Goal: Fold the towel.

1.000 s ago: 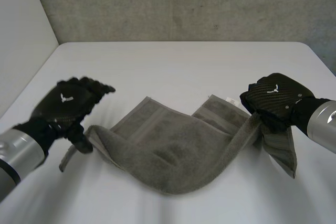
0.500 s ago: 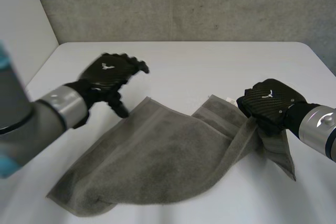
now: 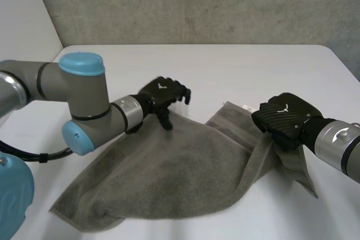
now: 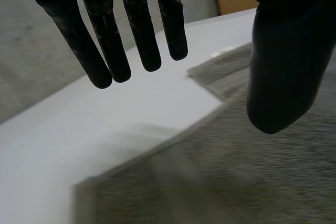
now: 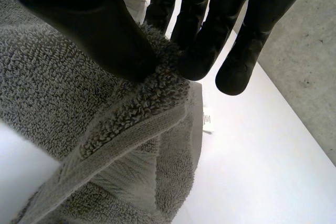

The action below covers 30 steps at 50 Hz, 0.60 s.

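Pinching an edge of the grey towel (image 3: 180,178), the right robot hand (image 3: 287,117) holds it off the desk (image 3: 225,71). The left robot hand (image 3: 163,95) hovers above, fingers straight.

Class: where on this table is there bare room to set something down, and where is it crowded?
Bare: the broad strip of table beyond the towel, up to the concrete wall. Crowded: the middle, where the open left hand is over the towel's far edge and the right hand pinches its right end.
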Motion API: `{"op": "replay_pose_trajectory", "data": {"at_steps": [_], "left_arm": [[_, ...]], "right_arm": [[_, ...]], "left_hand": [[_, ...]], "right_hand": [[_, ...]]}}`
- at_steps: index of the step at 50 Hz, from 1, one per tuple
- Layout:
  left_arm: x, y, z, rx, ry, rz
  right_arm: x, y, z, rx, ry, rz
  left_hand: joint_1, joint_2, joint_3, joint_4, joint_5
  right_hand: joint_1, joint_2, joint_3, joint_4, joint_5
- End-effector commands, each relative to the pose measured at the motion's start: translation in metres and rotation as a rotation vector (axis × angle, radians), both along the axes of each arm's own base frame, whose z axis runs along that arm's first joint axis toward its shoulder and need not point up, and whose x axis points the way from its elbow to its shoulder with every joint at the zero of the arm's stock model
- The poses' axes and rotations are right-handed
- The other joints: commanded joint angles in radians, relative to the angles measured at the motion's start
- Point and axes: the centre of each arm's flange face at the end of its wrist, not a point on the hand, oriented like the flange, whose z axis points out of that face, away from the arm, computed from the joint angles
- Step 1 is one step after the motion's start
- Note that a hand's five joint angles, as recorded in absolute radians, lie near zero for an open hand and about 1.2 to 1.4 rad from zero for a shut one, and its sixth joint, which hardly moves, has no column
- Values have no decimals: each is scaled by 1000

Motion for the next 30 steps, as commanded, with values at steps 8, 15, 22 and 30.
{"op": "replay_pose_trajectory", "data": {"at_steps": [8,15,22,30], "left_arm": [[-26,31,-19,60,-5,-129],[-30,33,-28,74,-13,-135],[-33,36,-34,81,-19,-143],[-36,31,-38,67,-26,-118]], "right_arm": [[0,-1,-9,24,8,2],[1,0,-11,30,9,3],[1,0,-11,31,10,5],[1,1,-12,35,11,5]], "left_hand": [[-78,-79,-79,-79,-255],[-75,-76,-76,-76,-252],[-69,-71,-70,-70,-247],[-60,-62,-62,-61,-238]], "right_hand": [[75,79,40,39,57],[75,79,40,39,57],[75,79,40,39,57],[75,79,40,39,57]]}}
